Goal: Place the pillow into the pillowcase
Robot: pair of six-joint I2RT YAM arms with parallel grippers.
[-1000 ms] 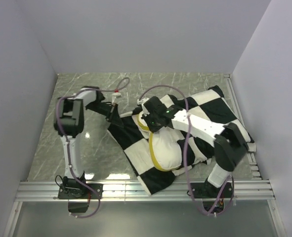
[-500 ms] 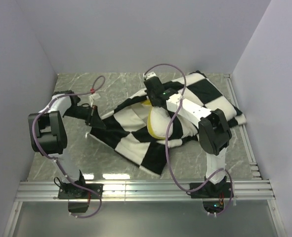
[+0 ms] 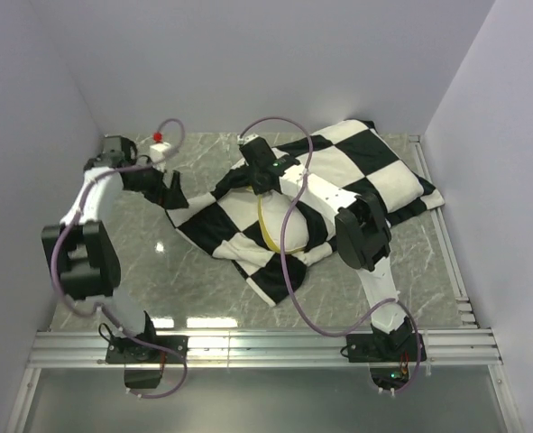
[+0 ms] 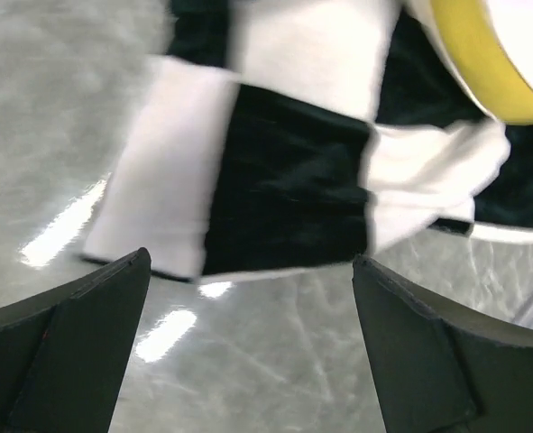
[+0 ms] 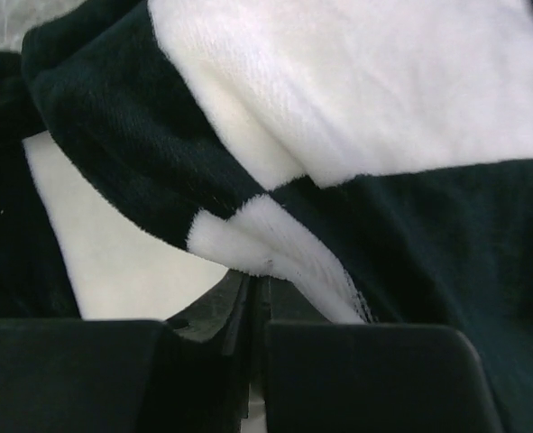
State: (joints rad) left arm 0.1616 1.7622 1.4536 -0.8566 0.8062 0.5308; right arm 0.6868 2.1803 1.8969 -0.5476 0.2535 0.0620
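The black-and-white checkered pillowcase (image 3: 356, 171) lies spread across the middle and back right of the table. The pillow (image 3: 282, 236) shows at its opening as a cream bulge with a yellow band (image 3: 265, 233), mostly covered by fabric. My right gripper (image 3: 257, 177) is shut on the pillowcase's upper hem (image 5: 266, 248) above the pillow. My left gripper (image 3: 170, 188) hangs open just left of the pillowcase's left corner (image 4: 275, 180), nothing between its fingers. The pillow's yellow band (image 4: 478, 63) shows at the top right of the left wrist view.
Grey marble tabletop (image 3: 140, 262) lies bare to the left of the fabric. White walls close in on three sides. A metal rail (image 3: 266, 343) runs along the near edge by the arm bases. Purple cables loop over both arms.
My left gripper has opened, let go of the pillowcase corner and drawn back to the left. The right gripper has pulled the hem farther back and left, covering more of the pillow.
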